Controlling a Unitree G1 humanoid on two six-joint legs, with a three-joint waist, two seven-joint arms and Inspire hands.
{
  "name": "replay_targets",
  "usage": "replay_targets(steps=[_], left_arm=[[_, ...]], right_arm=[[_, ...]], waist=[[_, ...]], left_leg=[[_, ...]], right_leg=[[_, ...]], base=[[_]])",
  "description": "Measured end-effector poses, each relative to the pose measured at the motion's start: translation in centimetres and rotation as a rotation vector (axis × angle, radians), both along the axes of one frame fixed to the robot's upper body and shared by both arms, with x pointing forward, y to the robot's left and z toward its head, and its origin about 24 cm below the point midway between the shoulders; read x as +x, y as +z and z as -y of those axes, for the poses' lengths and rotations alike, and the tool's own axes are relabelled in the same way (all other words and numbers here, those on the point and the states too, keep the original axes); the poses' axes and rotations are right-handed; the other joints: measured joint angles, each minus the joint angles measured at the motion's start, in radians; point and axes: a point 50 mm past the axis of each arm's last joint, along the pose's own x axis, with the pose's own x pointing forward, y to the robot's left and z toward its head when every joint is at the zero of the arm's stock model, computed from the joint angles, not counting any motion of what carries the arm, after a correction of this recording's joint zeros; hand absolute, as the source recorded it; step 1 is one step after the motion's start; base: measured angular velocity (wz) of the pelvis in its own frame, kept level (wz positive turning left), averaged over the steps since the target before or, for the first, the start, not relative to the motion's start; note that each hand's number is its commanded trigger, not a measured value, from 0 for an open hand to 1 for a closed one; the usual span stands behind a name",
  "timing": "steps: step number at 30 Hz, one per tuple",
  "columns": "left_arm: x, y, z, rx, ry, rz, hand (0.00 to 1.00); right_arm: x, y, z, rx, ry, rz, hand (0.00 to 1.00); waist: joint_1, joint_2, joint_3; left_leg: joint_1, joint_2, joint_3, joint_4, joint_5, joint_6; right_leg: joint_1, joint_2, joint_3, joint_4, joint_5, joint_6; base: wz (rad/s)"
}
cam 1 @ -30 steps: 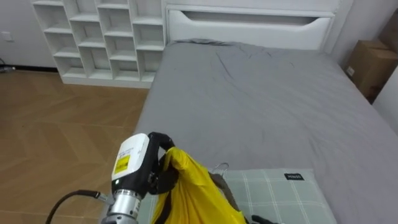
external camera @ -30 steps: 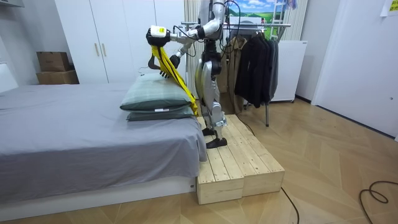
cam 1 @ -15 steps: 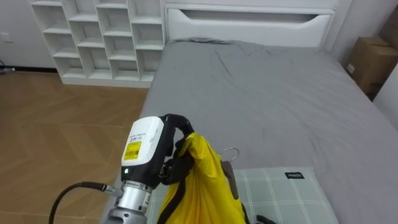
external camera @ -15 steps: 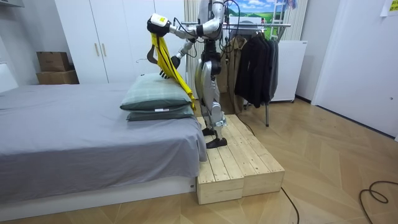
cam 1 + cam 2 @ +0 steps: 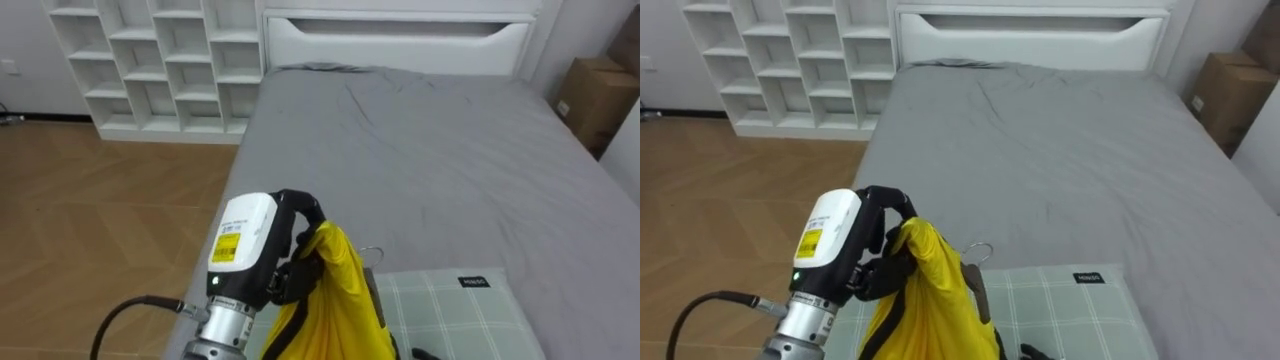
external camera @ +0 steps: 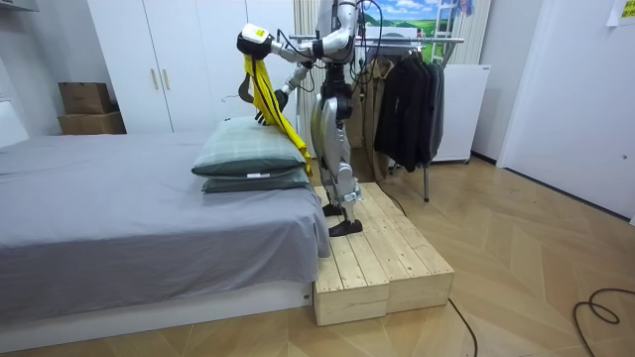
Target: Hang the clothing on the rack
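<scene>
My left hand [image 5: 272, 262] is raised over the near end of the bed, its fingers curled round the top of a yellow garment [image 5: 335, 305]. The cloth hangs down from it over a green checked pillow [image 5: 455, 312]. A metal hanger hook [image 5: 371, 251] sticks out beside the garment's top. In the room view the garment [image 6: 270, 104] drapes from the raised left hand [image 6: 252, 46] down past the pillows [image 6: 248, 154]. My right hand [image 6: 270, 113] sits lower, against the hanging cloth. I stand on a wooden platform [image 6: 382, 263] at the bed's end.
The grey bed [image 5: 420, 160] stretches ahead to a white headboard [image 5: 400, 45]. White cube shelves [image 5: 160, 60] stand at the far left, a cardboard box [image 5: 595, 100] at the right. Behind me a clothes rack [image 6: 412, 42] carries dark garments [image 6: 407, 104].
My left hand has lifted the yellow garment higher and a little to the right. The hanger hook has come up with it.
</scene>
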Motion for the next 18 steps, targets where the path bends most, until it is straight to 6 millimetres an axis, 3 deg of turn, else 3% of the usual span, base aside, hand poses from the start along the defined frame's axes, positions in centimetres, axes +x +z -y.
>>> replay_targets(steps=[10, 18], left_arm=[[0.0, 0.1, 0.1, -0.007, -0.002, 0.009, 1.00], [0.1, 0.2, -0.2, -0.036, 0.020, 0.010, 1.00]], right_arm=[[1.7, 1.3, -1.6, 0.018, 0.040, 0.085, 0.00], [4.7, 4.7, -2.8, -0.013, 0.145, 0.276, 0.00]], waist=[[0.005, 0.005, -0.0024], [0.023, 0.003, -0.0021]], left_leg=[[0.007, 0.003, 0.034, -0.008, 0.000, 0.000], [0.016, 0.003, 0.040, -0.008, 0.000, 0.000]], right_leg=[[-0.011, 0.007, 0.032, 0.006, 0.001, -0.002], [-0.012, 0.006, 0.031, 0.018, 0.000, -0.001]], base=[[-0.10], [-0.03]])
